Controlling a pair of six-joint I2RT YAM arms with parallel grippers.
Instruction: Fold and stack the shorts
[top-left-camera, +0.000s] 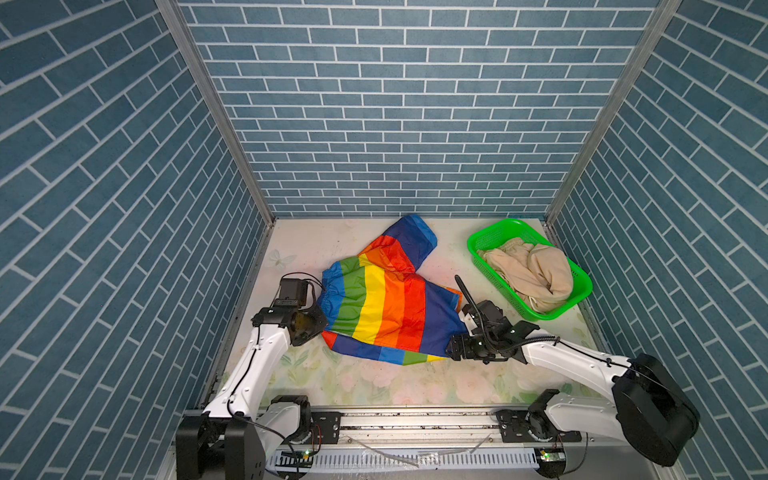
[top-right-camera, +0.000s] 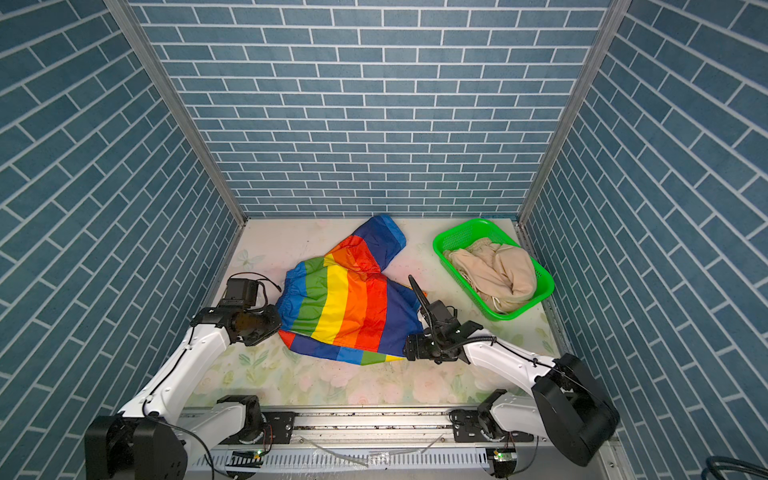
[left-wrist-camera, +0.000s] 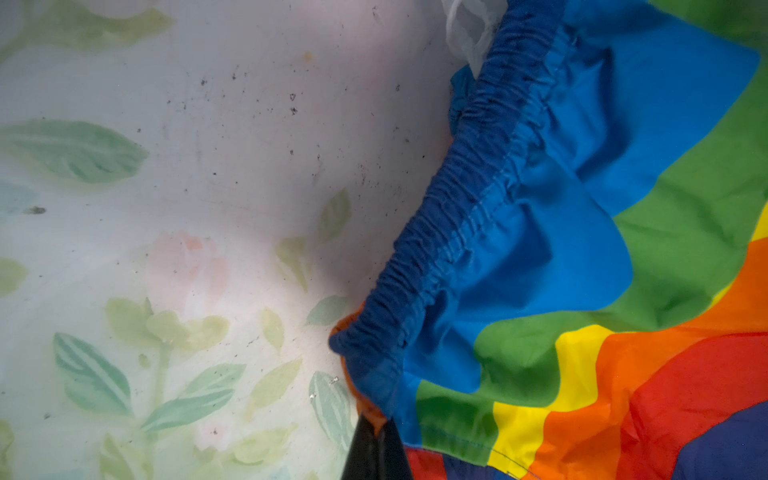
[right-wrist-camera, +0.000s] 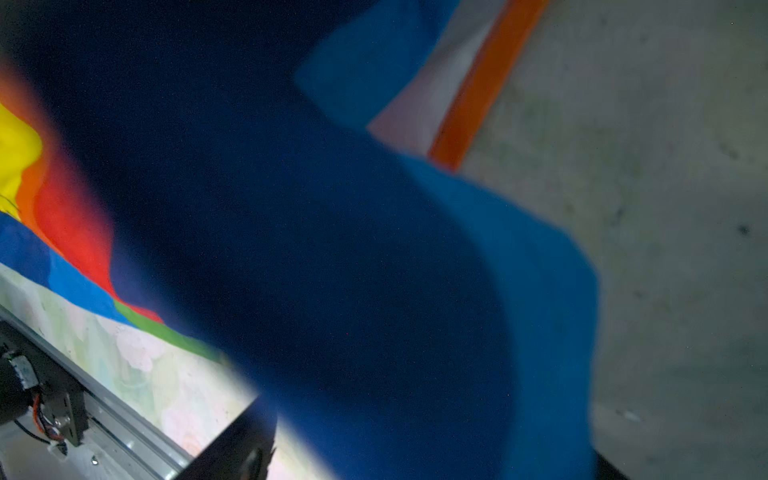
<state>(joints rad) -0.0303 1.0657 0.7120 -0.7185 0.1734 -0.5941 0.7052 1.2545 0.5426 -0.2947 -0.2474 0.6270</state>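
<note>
So here's where I think this could bite. The left gripper is pinched tight on a tiny bit of the rainbow shorts, right at the corner of the waistband. The rest of that elastic edge runs away from its tips across the table. That's a small bite of slippery-looking fabric (only a sliver of orange and blue sits in the tips), so I'd guess any sharp tug pulls it free.

The right gripper is at the opposite end, at a leg hem. In its wrist view the fingers stand wide apart, with dark blue cloth draped across the gap and over the lens. It doesn't look clamped, and I can't tell how many layers are in there. If it closes on just the top layer, the leg opens like a bag. If it closes on nothing, the left one drags the shorts alone and they bunch up.

The far leg lies skewed, well beyond both grippers, so folding now probably locks in a crooked shape.

The beige shorts are heaped in the basket, off the right gripper's outer side and well apart from it. Nothing is folded or stacked yet. A wide swing of that arm could clip the basket.
</note>
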